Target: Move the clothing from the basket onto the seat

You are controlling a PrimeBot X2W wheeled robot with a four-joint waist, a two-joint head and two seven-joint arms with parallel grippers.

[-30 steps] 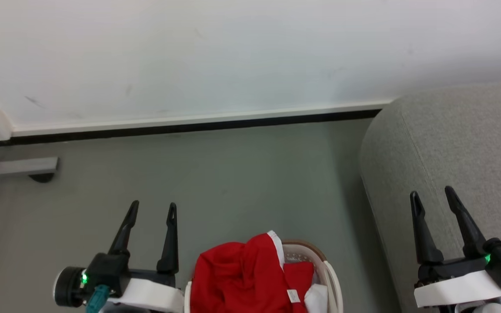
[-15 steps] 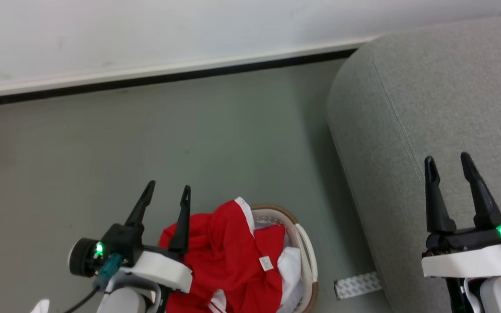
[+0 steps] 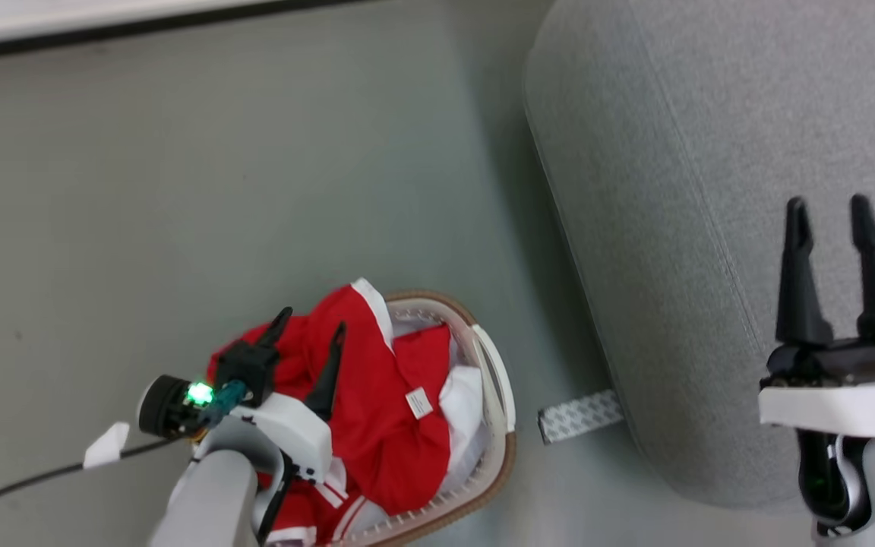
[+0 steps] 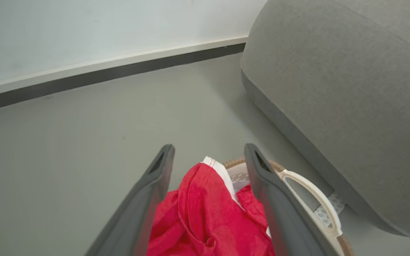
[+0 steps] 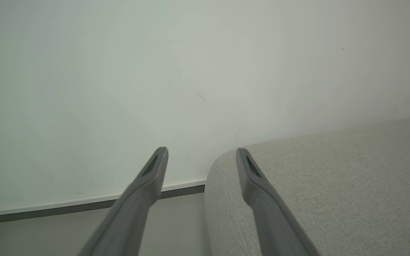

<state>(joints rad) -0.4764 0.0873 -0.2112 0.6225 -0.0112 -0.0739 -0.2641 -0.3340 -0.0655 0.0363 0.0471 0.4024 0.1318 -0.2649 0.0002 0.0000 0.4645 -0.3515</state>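
**Clothing of bright red soft fabric with white trim (image 3: 377, 395) lying in the basket, both grippers standing open and empty**

The clothing is filling the oval cream-white perforated plastic basket with its brown rim (image 3: 495, 372). It is heaping above that rim and spilling over the basket's left edge. A small white label (image 3: 418, 402) is showing on the red fabric near the basket's middle. A pale lining cloth (image 3: 462, 387) is peeking out against the basket's right wall.

The left gripper (image 3: 314, 319), with its two long dark fingers, is hovering over the basket's left half, directly above the red heap. Its fingers are standing well apart and are clamping nothing. In the left wrist view a raised fold of the clothing is showing in the gap between them. Whether the tips are touching the fabric cannot be told.

The right gripper (image 3: 826, 201) is hanging well to the right of the basket, its fingers likewise parted and gripping nothing. It is sitting over the large rounded seat upholstered in light grey woven fabric (image 3: 696, 190). This seat is standing just right of the basket, with a narrow stretch of plain grey floor (image 3: 179, 190) lying between them. A short grey-and-white patterned strip (image 3: 580, 415) is lying on that stretch, between the basket and the seat's base. Beyond the basket, a dark skirting band (image 4: 119, 73) is running along the foot of a white wall (image 5: 155, 71).
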